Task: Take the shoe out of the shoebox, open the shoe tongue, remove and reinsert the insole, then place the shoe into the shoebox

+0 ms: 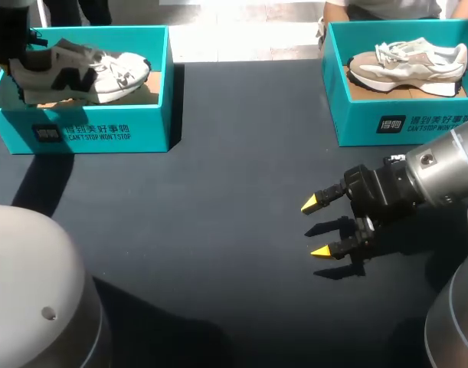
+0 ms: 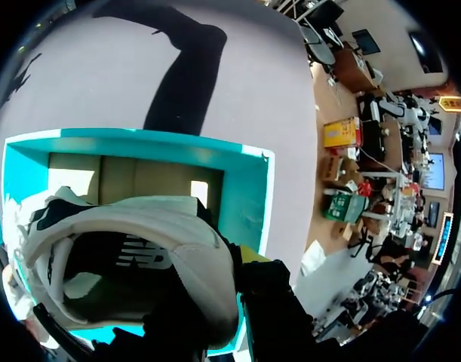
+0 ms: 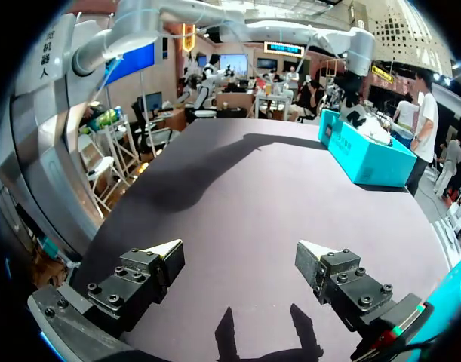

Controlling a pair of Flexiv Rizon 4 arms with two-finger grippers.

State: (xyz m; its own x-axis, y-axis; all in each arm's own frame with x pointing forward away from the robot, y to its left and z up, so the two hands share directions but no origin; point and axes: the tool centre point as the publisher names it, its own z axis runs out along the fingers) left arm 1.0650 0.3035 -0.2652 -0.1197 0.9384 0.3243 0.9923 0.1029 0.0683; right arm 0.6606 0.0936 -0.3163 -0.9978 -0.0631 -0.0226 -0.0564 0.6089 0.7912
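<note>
White sneaker (image 1: pixel 88 73) tilts heel-high in the teal shoebox (image 1: pixel 153 115), its heel collar pinched by my left gripper (image 2: pixel 228 265). I'd lower it into the box and let go.

My right arm (image 1: pixel 440 165) is silver-grey; its black gripper (image 1: pixel 316 228) carries bolted finger blocks ending in bright yellow, wedge-shaped tips.

Far back on the left, the left gripper (image 2: pixel 219 290) pinches the shoe (image 1: pixel 88 73) by its heel; the right gripper (image 1: pixel 316 227) hangs wide open.
</note>
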